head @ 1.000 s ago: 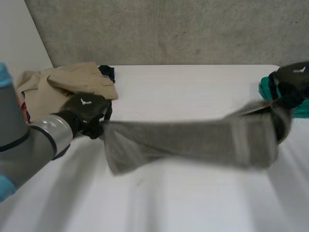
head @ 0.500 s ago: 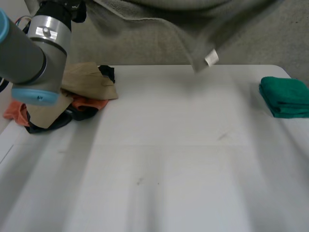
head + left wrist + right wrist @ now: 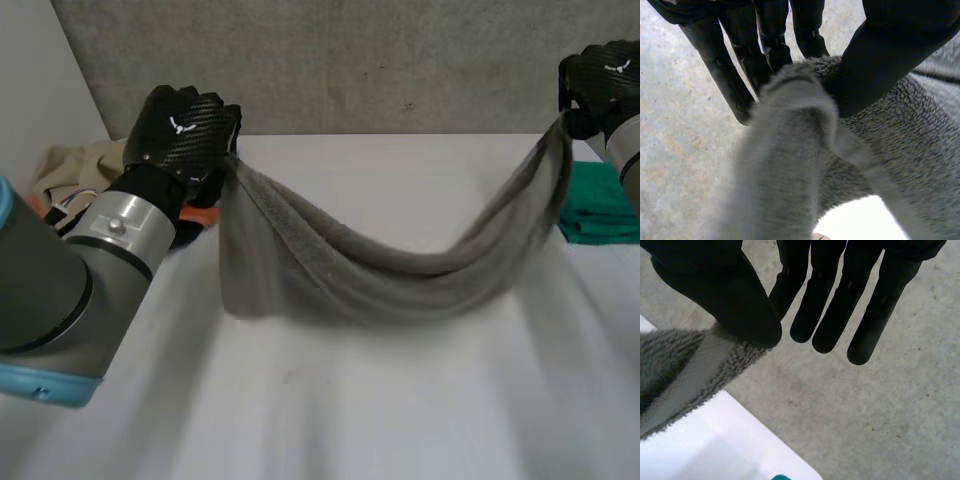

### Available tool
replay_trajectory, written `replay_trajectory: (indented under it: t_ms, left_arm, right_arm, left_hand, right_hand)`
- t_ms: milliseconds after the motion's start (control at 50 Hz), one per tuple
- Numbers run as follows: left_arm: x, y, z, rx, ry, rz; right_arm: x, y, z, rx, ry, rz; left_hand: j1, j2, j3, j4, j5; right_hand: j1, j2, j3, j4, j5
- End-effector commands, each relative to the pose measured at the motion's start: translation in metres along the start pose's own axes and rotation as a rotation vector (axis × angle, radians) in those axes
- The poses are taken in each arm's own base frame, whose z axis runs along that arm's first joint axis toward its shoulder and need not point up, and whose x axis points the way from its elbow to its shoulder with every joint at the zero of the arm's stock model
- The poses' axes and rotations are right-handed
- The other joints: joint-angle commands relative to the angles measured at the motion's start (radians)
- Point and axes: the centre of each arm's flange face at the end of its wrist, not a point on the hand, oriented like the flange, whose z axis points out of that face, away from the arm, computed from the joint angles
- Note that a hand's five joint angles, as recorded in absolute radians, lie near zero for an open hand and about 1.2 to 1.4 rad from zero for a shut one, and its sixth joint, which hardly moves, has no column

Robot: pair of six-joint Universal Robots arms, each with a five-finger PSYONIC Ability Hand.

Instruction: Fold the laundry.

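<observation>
Change since half a second earlier: the grey towel [image 3: 380, 280] has come down from high above the white table [image 3: 350, 400], and both hands with it.

1. White table: carries or underlies every item below.
2. Grey towel: strung above the table's middle between the two hands, sagging deep at its centre. Whether the lowest fold touches the table cannot be told.
3. Left hand [image 3: 182, 128]: above the table's far left corner. Thumb and fingers [image 3: 765, 47] are clamped on one bunched end of the towel.
4. Right hand [image 3: 598, 82]: above the table's far right corner. The thumb [image 3: 735, 305] pinches the towel's hemmed corner against the nearest finger, the other fingers straight.
5. Clothes pile [image 3: 60, 165]: beige on top, at the table's left edge.
6. Folded green cloth [image 3: 600, 215]: at the table's right edge.
</observation>
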Motion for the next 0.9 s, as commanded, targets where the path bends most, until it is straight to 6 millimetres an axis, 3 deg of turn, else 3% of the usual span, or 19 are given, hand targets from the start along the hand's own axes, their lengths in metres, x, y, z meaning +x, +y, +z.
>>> replay_trajectory:
  t_ms: [20, 240, 260, 280, 300, 360, 400, 500, 520, 560, 660, 740, 900]
  left_arm:
    - [0.017, 0.015, -0.010, -0.048, 0.049, -0.007]
    - [0.041, 0.049, -0.011, -0.145, 0.117, -0.019]
    - [0.049, 0.053, -0.012, -0.156, 0.137, -0.019]
    - [0.051, 0.054, -0.013, -0.160, 0.144, -0.019]
    - [0.055, 0.054, -0.013, -0.161, 0.153, -0.021]
    - [0.060, 0.056, -0.014, -0.167, 0.166, -0.022]
    - [0.059, 0.057, -0.014, -0.170, 0.162, -0.023]
    - [0.056, 0.056, -0.014, -0.168, 0.155, -0.021]
    - [0.056, 0.056, -0.014, -0.169, 0.155, -0.022]
    - [0.056, 0.054, -0.015, -0.166, 0.153, -0.021]
    - [0.054, 0.051, -0.015, -0.159, 0.150, -0.022]
    - [0.054, 0.051, -0.015, -0.158, 0.152, -0.023]
    - [0.054, 0.051, -0.014, -0.155, 0.150, -0.023]
  right_arm:
    - [-0.017, 0.042, 0.021, -0.068, -0.028, 0.008]
    - [-0.042, 0.108, 0.056, -0.109, 0.017, 0.013]
    - [-0.043, 0.110, 0.057, -0.104, 0.016, 0.011]
    - [-0.045, 0.111, 0.058, -0.097, 0.015, 0.008]
    - [-0.047, 0.109, 0.059, -0.080, 0.027, 0.001]
    - [-0.048, 0.099, 0.058, -0.060, 0.027, 0.001]
    - [-0.043, 0.078, 0.050, -0.039, 0.029, 0.002]
    - [-0.029, 0.036, 0.011, -0.055, 0.014, -0.007]
    - [-0.029, 0.028, -0.008, -0.095, -0.013, -0.009]
    - [-0.031, 0.028, -0.023, -0.148, -0.040, -0.011]
    - [-0.050, 0.052, -0.083, -0.439, -0.213, 0.032]
    - [-0.065, 0.066, -0.122, -0.537, -0.328, 0.070]
    - [-0.089, 0.098, -0.169, -0.589, -0.401, 0.129]
  left_hand:
    - [0.287, 0.200, 0.202, 0.197, 0.224]
    - [0.287, 0.200, 0.202, 0.197, 0.224]
    - [0.287, 0.200, 0.202, 0.197, 0.224]
    - [0.287, 0.200, 0.202, 0.197, 0.224]
    - [0.287, 0.200, 0.202, 0.197, 0.224]
    - [0.287, 0.200, 0.202, 0.197, 0.224]
    - [0.287, 0.200, 0.202, 0.197, 0.224]
    - [0.287, 0.200, 0.202, 0.197, 0.224]
    - [0.287, 0.200, 0.202, 0.197, 0.224]
    - [0.287, 0.200, 0.202, 0.197, 0.224]
    - [0.287, 0.200, 0.202, 0.197, 0.224]
    - [0.287, 0.200, 0.202, 0.197, 0.224]
    - [0.287, 0.200, 0.202, 0.197, 0.224]
  right_hand:
    - [0.277, 0.220, 0.209, 0.198, 0.205]
    - [0.277, 0.220, 0.209, 0.198, 0.205]
    - [0.022, -0.035, -0.046, -0.057, -0.050]
    - [-0.382, -0.438, -0.449, -0.460, -0.453]
    - [-0.945, -1.002, -1.013, -1.024, -1.017]
    - [-0.945, -1.002, -1.013, -1.024, -1.017]
    - [-0.945, -1.002, -1.013, -1.024, -1.017]
    - [-0.945, -1.002, -1.013, -1.024, -1.017]
    - [-0.945, -1.002, -1.013, -1.024, -1.017]
    - [-0.945, -1.002, -1.013, -1.024, -1.017]
    - [-0.801, -0.857, -0.868, -0.879, -0.872]
    - [-0.651, -0.707, -0.718, -0.729, -0.722]
    - [-0.621, -0.677, -0.688, -0.699, -0.692]
